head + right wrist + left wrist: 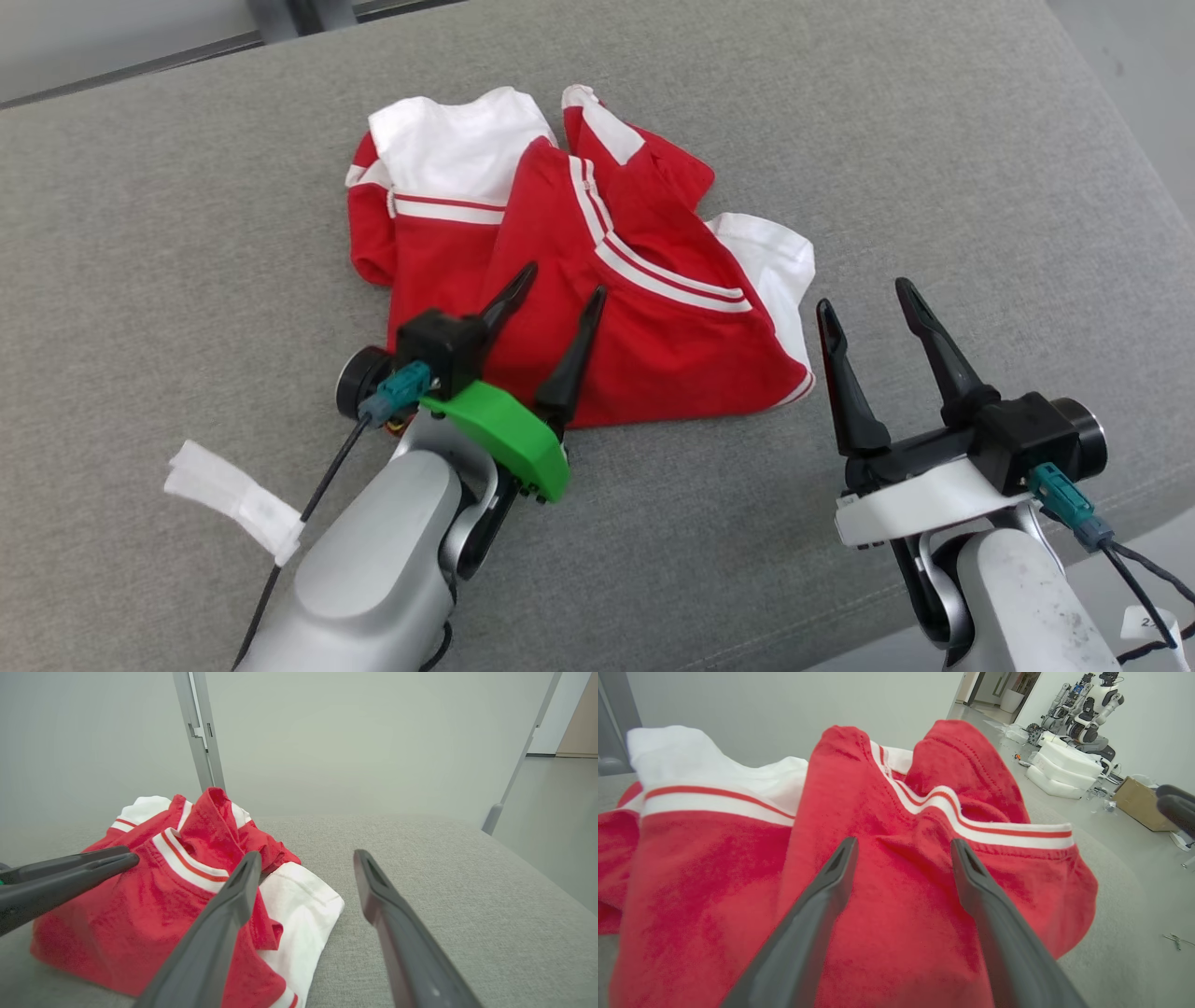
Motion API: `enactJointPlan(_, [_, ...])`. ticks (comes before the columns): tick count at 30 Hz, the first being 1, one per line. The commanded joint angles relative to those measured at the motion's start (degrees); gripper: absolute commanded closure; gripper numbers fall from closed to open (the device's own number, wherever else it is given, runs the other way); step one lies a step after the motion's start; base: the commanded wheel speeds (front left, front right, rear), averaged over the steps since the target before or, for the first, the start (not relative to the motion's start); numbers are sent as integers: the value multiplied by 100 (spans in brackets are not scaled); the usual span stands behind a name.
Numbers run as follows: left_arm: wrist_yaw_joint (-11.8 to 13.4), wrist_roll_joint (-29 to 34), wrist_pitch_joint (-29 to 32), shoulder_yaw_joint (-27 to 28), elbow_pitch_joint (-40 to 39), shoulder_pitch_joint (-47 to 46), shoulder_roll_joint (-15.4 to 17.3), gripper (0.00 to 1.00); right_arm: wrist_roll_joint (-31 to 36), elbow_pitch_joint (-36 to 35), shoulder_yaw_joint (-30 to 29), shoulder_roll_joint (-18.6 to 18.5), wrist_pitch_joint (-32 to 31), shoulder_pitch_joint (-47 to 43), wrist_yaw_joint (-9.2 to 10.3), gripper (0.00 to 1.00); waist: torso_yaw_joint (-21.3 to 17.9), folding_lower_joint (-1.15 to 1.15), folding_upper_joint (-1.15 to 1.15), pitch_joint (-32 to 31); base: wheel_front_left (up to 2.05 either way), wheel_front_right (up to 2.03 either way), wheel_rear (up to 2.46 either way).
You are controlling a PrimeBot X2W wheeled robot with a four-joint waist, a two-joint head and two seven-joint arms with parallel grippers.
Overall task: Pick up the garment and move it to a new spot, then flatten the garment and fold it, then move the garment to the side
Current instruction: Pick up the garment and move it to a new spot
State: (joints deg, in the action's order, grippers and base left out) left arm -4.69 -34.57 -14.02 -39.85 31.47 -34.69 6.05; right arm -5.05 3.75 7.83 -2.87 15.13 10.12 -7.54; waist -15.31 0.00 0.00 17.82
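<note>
- Red-and-white shirt (653, 327) lies crumpled on the grey cushion (934, 187), beneath the left gripper (565, 280), jaws spread.
- Right gripper (864, 296), also spread, hovers beside the shirt's right edge; bare cushion all around.

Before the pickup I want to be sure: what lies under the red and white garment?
The garment lies crumpled on the grey fabric surface, which shows all around it. What is directly beneath is covered by its folds and cannot be seen.
</note>
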Motion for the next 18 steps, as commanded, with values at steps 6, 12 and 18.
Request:
enactJointPlan(6, [517, 495, -116, 801, -1077, 1113, 224, 0, 163, 47, 73, -6, 3, -320, 10, 0, 955, 0, 0, -870, 0, 0, 0])
enactJointPlan(12, [740, 1269, -118, 1887, -2160, 2324, 79, 0, 229, 99, 190, -9, 3, -504, 10, 0, 1298, 0, 0, -1199, 0, 0, 0])
enactJointPlan(18, [723, 1838, -119, 2655, -2738, 3200, -188, 0, 242, 138, 175, -7, 3, -807, 10, 0, 1485, 0, 0, -1540, 0, 0, 0])
